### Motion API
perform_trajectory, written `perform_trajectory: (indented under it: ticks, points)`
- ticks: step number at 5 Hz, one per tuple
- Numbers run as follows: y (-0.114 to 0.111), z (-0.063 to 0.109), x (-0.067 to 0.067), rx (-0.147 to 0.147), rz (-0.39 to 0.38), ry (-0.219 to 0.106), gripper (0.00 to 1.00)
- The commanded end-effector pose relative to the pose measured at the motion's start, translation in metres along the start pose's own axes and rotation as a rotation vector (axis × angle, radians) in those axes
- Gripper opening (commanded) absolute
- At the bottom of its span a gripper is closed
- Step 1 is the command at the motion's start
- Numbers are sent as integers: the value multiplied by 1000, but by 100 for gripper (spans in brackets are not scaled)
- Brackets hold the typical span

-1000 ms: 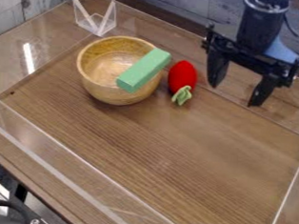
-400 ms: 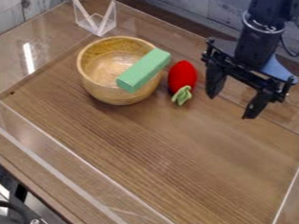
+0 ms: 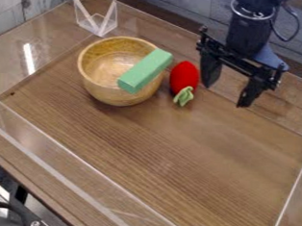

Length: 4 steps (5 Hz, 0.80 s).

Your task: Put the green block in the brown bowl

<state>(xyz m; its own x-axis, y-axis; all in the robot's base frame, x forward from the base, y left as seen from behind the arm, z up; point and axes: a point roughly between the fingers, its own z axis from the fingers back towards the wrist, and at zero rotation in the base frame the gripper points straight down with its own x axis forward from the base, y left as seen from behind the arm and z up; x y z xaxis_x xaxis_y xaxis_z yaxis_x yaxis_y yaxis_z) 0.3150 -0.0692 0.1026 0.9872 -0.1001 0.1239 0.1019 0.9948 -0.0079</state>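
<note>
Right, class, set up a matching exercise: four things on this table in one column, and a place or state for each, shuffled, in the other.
Things:
1. block
2. bowl
3. strawberry
4. hand

Descriptions:
A. open, pointing down
B. red, just right of the bowl
C. leaning across the bowl's rim
D. round, tan wood

Pairs: 1-C, 2-D, 3-B, 4-A
</note>
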Motion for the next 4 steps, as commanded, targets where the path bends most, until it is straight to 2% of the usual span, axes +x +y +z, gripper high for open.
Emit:
perform_trajectory:
  ticks: [1, 3, 4]
  points:
    - [-18, 10, 7, -20, -30, -51, 100]
    - [0, 9, -3, 7, 68, -39, 100]
    - [-6, 16, -2, 4, 96, -56, 100]
